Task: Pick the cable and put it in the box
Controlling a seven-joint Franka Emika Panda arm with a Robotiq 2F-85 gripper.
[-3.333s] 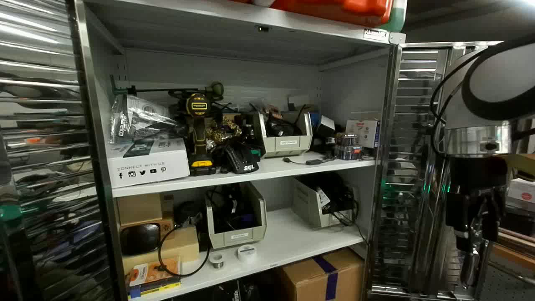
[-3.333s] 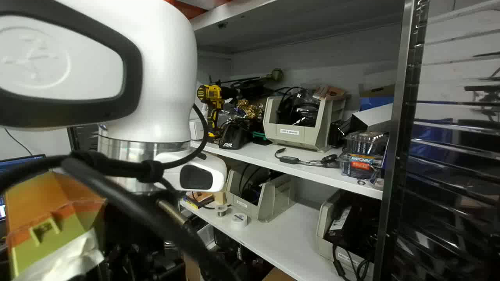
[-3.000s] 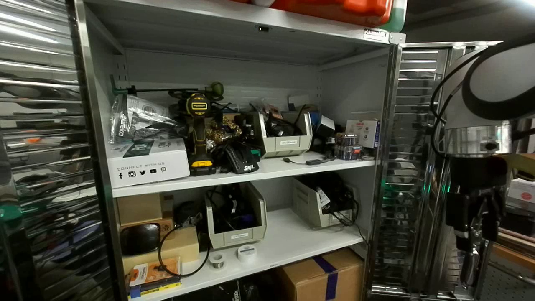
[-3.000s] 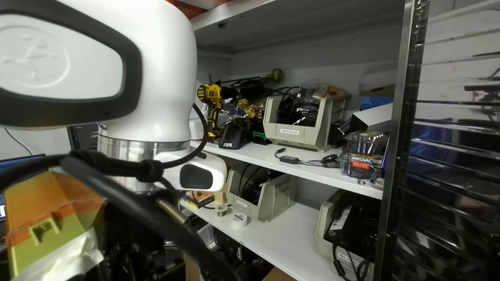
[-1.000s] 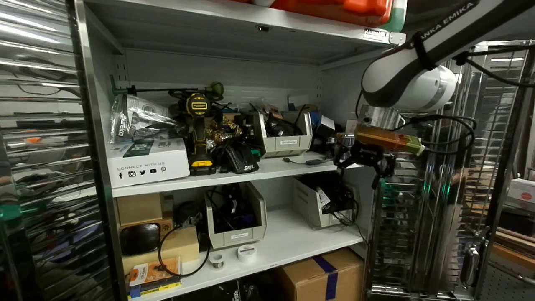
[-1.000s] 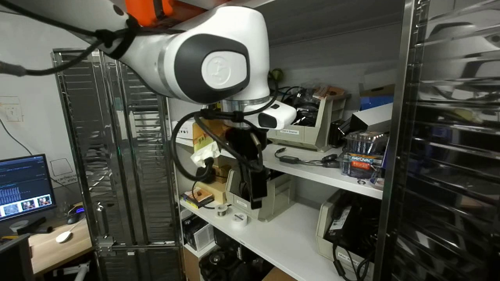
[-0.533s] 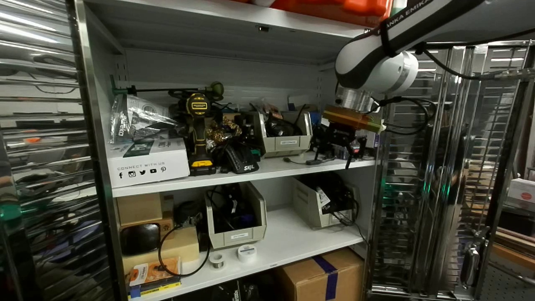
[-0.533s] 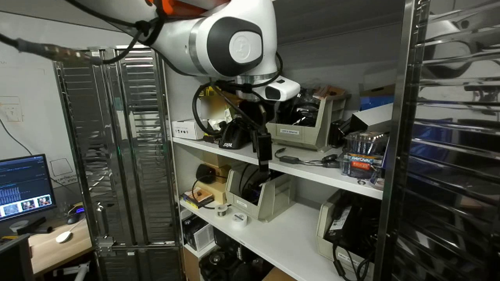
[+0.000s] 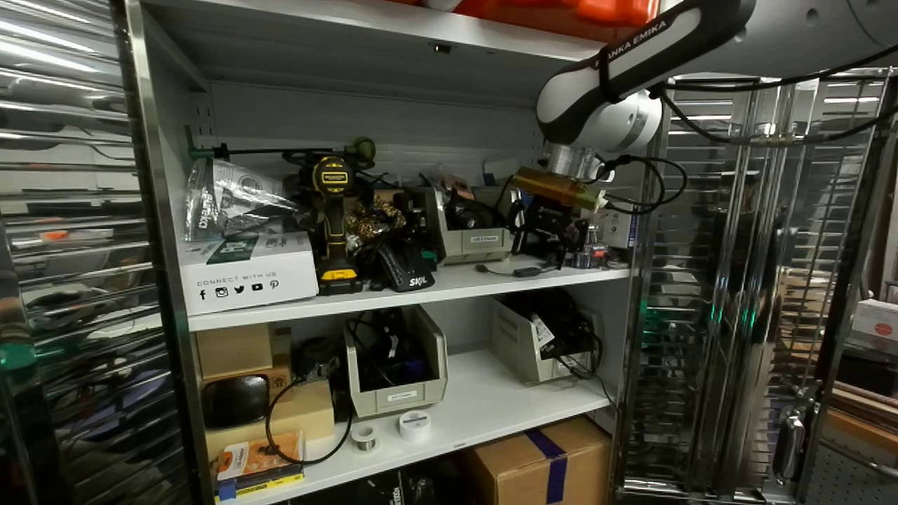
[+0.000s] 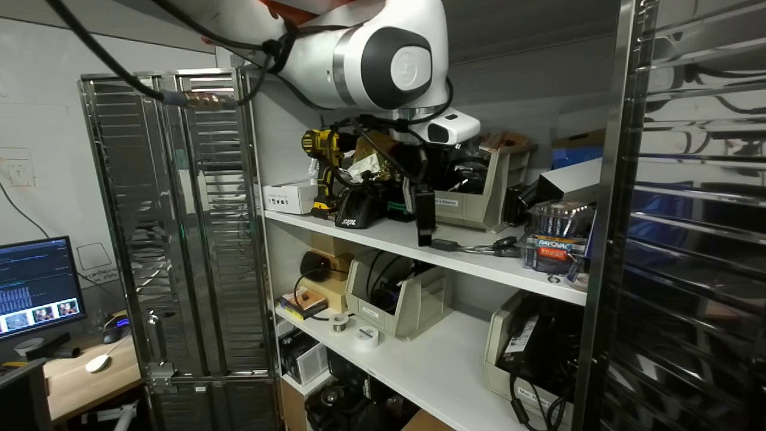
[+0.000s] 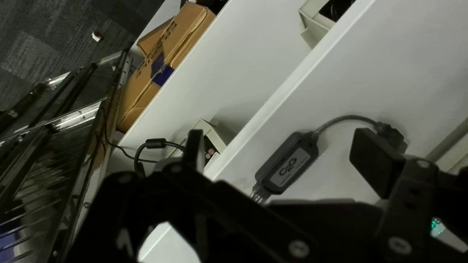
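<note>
The cable (image 11: 289, 168) is a dark adapter with a C2G label and a short lead, lying on the upper white shelf (image 9: 463, 286). It shows in both exterior views (image 9: 527, 271) (image 10: 446, 245). Its plug is partly hidden behind the right finger in the wrist view. My gripper (image 11: 287, 155) is open and empty, its fingers on either side of the adapter body; whether they touch it I cannot tell. It also shows in both exterior views (image 9: 539, 256) (image 10: 419, 224). No small low plain white box can be made out. An off-white open-topped bin (image 10: 470, 212) holding dark cables stands close behind the gripper.
A clear battery pack (image 10: 550, 239) stands beside the cable. A tool charger (image 9: 407, 266), yellow drill (image 9: 332, 182) and printed white carton (image 9: 249, 280) stand further along. Labelled bins (image 9: 400, 400) (image 9: 515, 333) stand on the lower shelf, with a brown carton (image 9: 508, 484) below.
The arm has swung from well outside the cabinet to the upper shelf. Over the last second my gripper has come up and inward, over the cable. The cable has not moved.
</note>
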